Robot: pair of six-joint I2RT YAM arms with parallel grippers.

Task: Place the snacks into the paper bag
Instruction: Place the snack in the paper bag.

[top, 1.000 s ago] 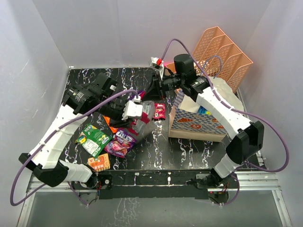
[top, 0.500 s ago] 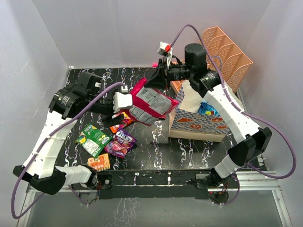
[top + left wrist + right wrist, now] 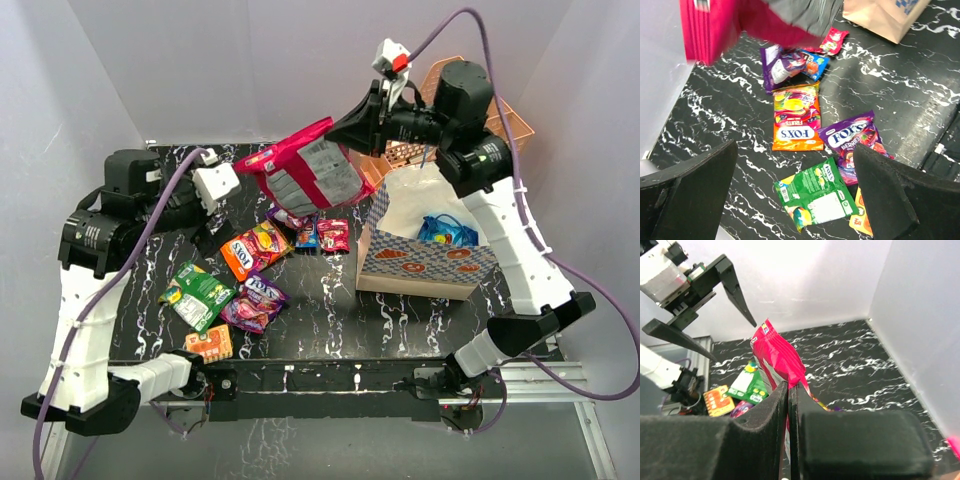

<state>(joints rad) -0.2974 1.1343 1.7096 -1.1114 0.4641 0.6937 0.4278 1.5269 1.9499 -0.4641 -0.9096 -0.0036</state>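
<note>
My right gripper (image 3: 352, 128) (image 3: 788, 390) is shut on one corner of a large pink and grey snack packet (image 3: 310, 175) (image 3: 776, 356), which hangs high above the table, left of the paper bag (image 3: 425, 255). The bag stands upright and open with a blue packet (image 3: 446, 232) inside. My left gripper (image 3: 216, 186) (image 3: 795, 200) is open and holds nothing, high over the loose snacks. Under it lie a green packet (image 3: 815, 197), an orange Fox's packet (image 3: 796, 119) and a purple Fox's packet (image 3: 855, 142).
A small red packet (image 3: 334, 234), a blue one (image 3: 306, 235) and a purple one (image 3: 284, 215) lie near the bag's left side. An orange packet (image 3: 208, 343) sits by the front edge. The peach mesh organizer (image 3: 490, 115) stands behind the bag.
My left gripper let go of the pink packet, opened wide and drew back to the left. My right gripper lifted the packet up and to the right.
</note>
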